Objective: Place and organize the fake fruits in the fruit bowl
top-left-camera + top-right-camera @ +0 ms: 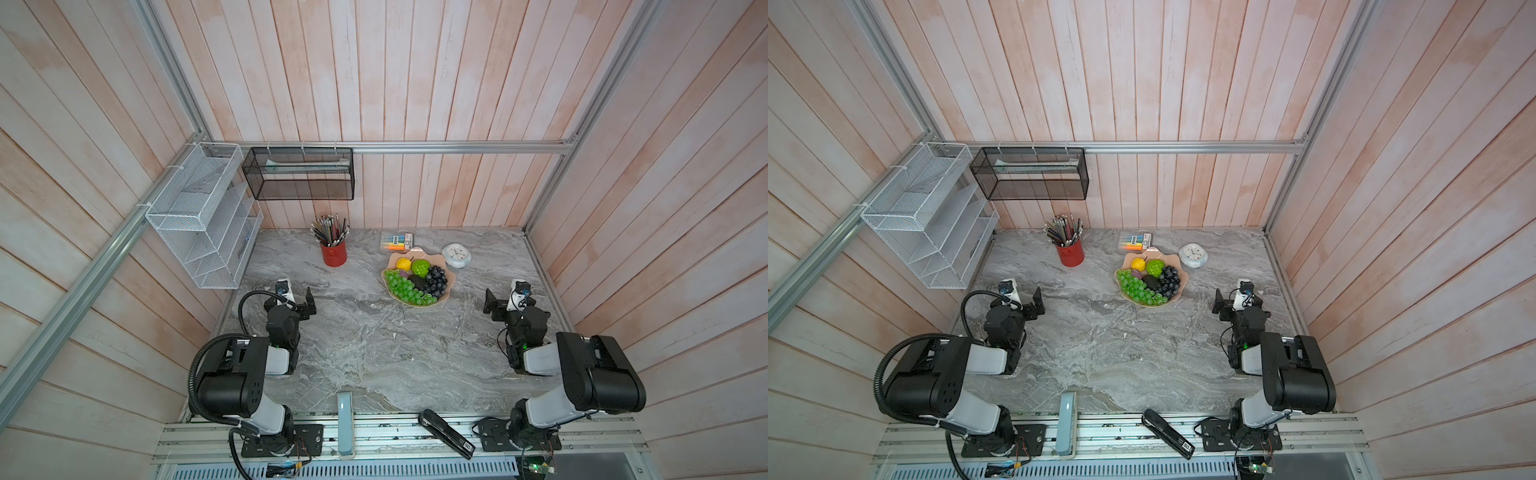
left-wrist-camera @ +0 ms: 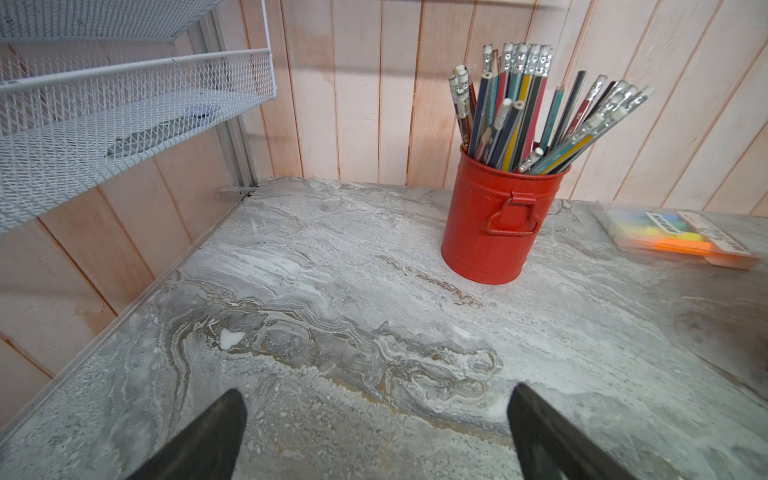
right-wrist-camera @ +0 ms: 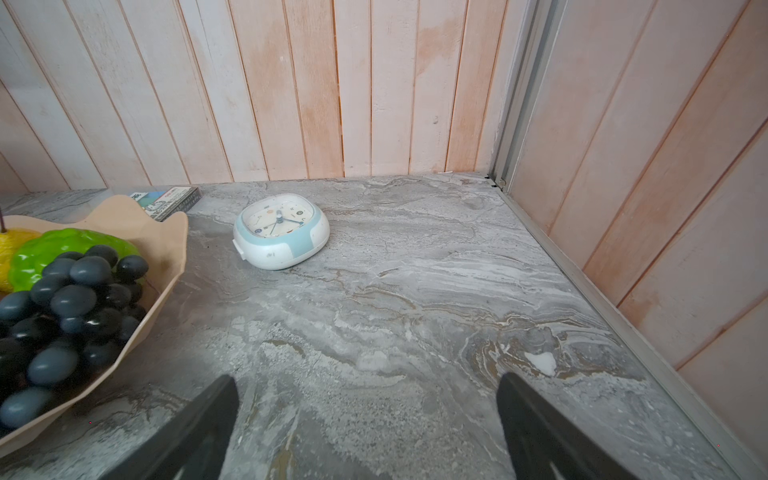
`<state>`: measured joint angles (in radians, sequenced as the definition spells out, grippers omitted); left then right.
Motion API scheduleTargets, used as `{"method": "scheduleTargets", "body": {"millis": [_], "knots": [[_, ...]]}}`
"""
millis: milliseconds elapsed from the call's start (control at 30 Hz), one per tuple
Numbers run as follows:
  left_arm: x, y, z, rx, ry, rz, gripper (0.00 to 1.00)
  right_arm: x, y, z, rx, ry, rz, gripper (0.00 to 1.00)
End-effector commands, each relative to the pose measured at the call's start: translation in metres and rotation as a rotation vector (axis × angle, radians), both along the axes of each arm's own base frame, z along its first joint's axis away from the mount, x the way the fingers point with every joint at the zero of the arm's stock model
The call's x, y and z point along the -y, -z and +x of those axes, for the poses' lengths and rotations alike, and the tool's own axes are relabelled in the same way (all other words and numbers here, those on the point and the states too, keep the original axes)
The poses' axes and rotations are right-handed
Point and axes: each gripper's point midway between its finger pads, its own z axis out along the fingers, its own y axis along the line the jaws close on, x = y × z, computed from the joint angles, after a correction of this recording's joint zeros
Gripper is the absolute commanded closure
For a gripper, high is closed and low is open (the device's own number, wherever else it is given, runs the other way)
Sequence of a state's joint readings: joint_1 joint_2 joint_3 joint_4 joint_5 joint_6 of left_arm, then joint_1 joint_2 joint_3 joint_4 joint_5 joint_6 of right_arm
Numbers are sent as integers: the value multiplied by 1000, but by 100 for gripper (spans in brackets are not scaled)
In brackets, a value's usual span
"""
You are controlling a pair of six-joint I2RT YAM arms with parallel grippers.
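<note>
The peach-pink fruit bowl [image 1: 415,251] [image 1: 1152,251] sits toward the back of the marble table, right of centre. In it lie the green grape bunch [image 1: 401,286], black-purple grape bunch [image 1: 436,279] [image 3: 70,299], yellow stemmed fruit [image 1: 403,263], bumpy green ball [image 1: 421,268] [image 3: 62,249], dark avocado [image 1: 419,284] and a partly hidden purple ball [image 1: 404,274]. My left gripper [image 1: 297,294] [image 2: 376,399] hovers open over bare table, well left of the bowl. My right gripper [image 1: 505,297] [image 3: 365,386] is open just right of the bowl [image 3: 166,232], holding nothing.
A red pencil cup [image 1: 333,252] [image 2: 498,224] and a highlighter pack [image 1: 397,242] stand at the back. A white clock [image 1: 456,254] [image 3: 280,230] lies right of the bowl. A white wire rack [image 1: 199,224] and black mesh basket [image 1: 299,174] hang on the walls. A stapler [image 1: 446,432] lies at the front edge.
</note>
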<state>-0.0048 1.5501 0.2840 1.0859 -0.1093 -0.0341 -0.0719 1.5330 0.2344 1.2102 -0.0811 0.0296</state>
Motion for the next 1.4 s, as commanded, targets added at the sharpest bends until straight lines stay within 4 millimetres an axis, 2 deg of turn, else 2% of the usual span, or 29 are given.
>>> {"method": "scheduleTargets", "body": {"millis": [0,100,167,233,300,400,467,1367], "knots": [[-1,-11,1,43,2,-1,0,-1,-8,1,24,-12,-6,2],[-1,-11,1,44,3,-1,0,9,-25,-28,147,73,-4,2],[-1,-12,1,44,3,-2,0,5,-35,-53,231,64,-13,2],[-1,-12,1,44,2,-1,0,0,-37,-58,253,40,-14,2],[-1,-11,1,43,2,-1,0,0,-31,-46,219,32,-15,2],[-1,-11,1,42,2,-2,0,4,-11,-14,57,47,-11,2],[-1,-12,1,45,1,-2,0,4,-8,2,27,43,-10,2],[-1,-10,3,35,4,-5,0,5,-7,2,21,49,-6,2]]}}
